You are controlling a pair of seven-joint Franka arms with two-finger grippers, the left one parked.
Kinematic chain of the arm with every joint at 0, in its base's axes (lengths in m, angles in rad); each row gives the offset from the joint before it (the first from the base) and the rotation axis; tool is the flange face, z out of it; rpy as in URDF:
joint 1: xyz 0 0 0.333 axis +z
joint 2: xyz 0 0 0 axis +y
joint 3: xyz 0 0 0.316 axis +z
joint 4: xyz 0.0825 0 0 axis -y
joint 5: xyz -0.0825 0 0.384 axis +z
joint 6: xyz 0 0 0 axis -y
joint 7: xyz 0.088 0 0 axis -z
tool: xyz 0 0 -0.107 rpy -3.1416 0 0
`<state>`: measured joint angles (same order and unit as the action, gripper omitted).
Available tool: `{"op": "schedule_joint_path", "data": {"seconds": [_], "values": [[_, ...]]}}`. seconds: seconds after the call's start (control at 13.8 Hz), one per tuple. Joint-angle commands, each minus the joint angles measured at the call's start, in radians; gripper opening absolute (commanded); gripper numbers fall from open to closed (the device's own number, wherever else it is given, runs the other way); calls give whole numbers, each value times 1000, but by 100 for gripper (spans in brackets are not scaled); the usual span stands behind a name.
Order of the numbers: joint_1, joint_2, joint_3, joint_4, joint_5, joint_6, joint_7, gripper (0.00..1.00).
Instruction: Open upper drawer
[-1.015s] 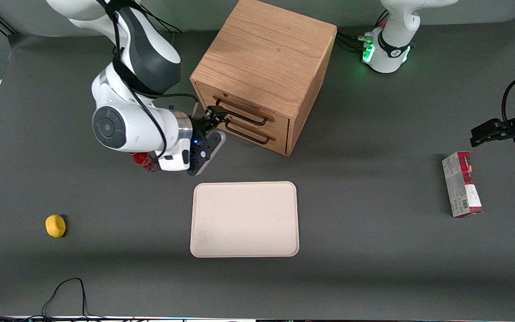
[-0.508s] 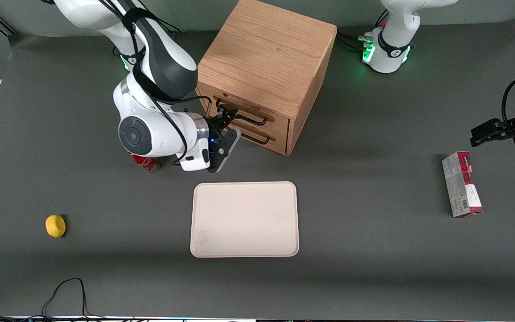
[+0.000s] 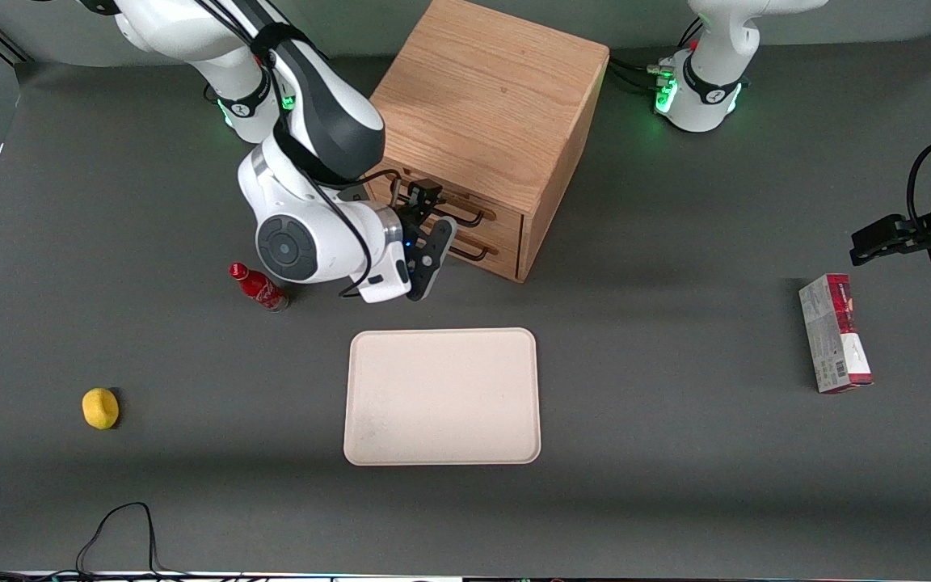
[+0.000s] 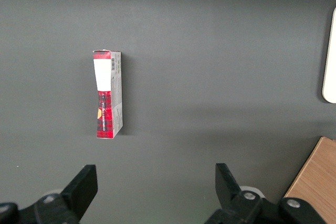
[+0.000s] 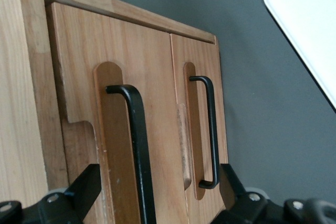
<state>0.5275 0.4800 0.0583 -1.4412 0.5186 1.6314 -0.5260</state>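
The boxy wooden cabinet (image 3: pixel 490 89) stands at the back of the table. Its upper drawer (image 3: pixel 504 226) is shut and flush with the front, and it also shows in the right wrist view (image 5: pixel 79 77). Its black bar handle (image 3: pixel 465 214) shows large in the right wrist view (image 5: pixel 134 145). The bottom drawer's matching handle (image 5: pixel 210 129) lies beside it. My right gripper (image 3: pixel 423 204) is right in front of the upper drawer. It is open (image 5: pixel 156 179), and the upper handle is still ahead of its fingers (image 5: pixel 84 187).
A cream tray (image 3: pixel 441 396) lies nearer the front camera than the cabinet. A small red bottle (image 3: pixel 258 288) lies beside my arm. A yellow fruit (image 3: pixel 100 407) sits toward the working arm's end. A red-and-white box (image 3: pixel 834 333) lies toward the parked arm's end.
My arm has swung along the cabinet front toward the parked arm's end, bringing the gripper over the upper handle. The red bottle, hidden under the arm before, now shows.
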Motion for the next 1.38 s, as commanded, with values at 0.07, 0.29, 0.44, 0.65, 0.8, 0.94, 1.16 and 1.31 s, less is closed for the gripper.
{"op": "schedule_joint_path", "data": {"seconds": [0.07, 0.29, 0.44, 0.65, 0.8, 0.94, 1.16, 1.31], "values": [[20, 12, -11, 7, -17, -5, -88, 100], [20, 19, -12, 7, -19, -5, -133, 100], [16, 28, -15, 7, -19, -5, -163, 100], [11, 40, -15, 7, -19, -4, -172, 100], [11, 43, -17, 7, -19, -4, -172, 100], [14, 48, -17, 7, -19, -4, -172, 100], [19, 60, -17, 5, -28, -2, -172, 100], [22, 63, -17, 5, -40, -1, -184, 100]]}}
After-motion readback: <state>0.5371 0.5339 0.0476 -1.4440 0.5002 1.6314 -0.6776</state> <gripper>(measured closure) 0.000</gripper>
